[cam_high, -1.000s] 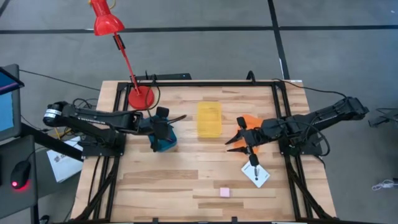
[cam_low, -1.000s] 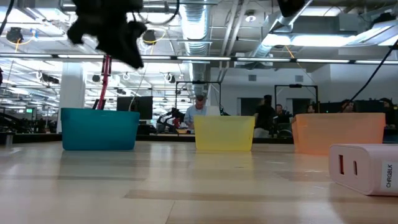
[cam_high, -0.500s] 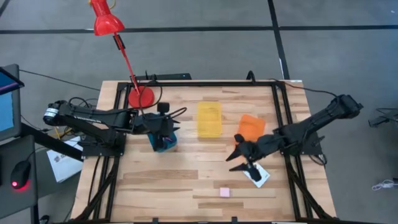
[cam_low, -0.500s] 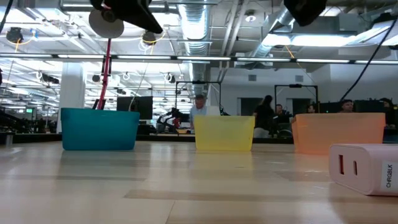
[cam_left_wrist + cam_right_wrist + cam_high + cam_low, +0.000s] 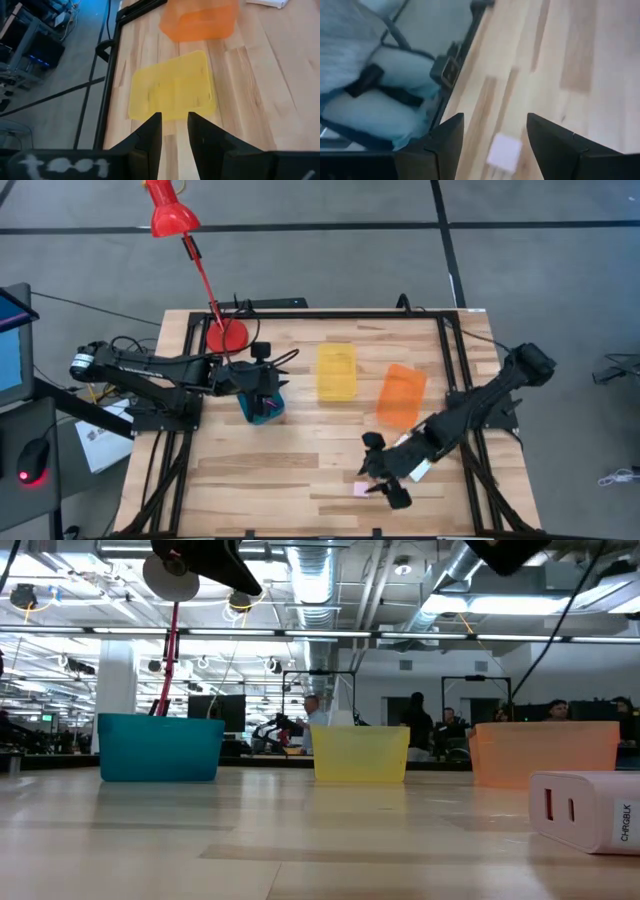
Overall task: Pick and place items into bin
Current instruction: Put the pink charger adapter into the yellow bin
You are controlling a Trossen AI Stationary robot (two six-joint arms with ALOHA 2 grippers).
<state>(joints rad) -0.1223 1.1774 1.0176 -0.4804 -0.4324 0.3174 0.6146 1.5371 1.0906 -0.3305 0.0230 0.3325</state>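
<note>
Reaching for the pink cube (image 5: 361, 489) with right gripper (image 5: 383, 481) spread wide; next, lowering and closing on it; left gripper (image 5: 262, 394), fingers slightly apart and holding nothing, above the teal bin (image 5: 268, 414).

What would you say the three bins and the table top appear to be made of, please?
The teal bin, yellow bin and orange bin look like thin translucent plastic: light glows through their walls. The table looks like pale wood, with plank seams and grain.
</note>
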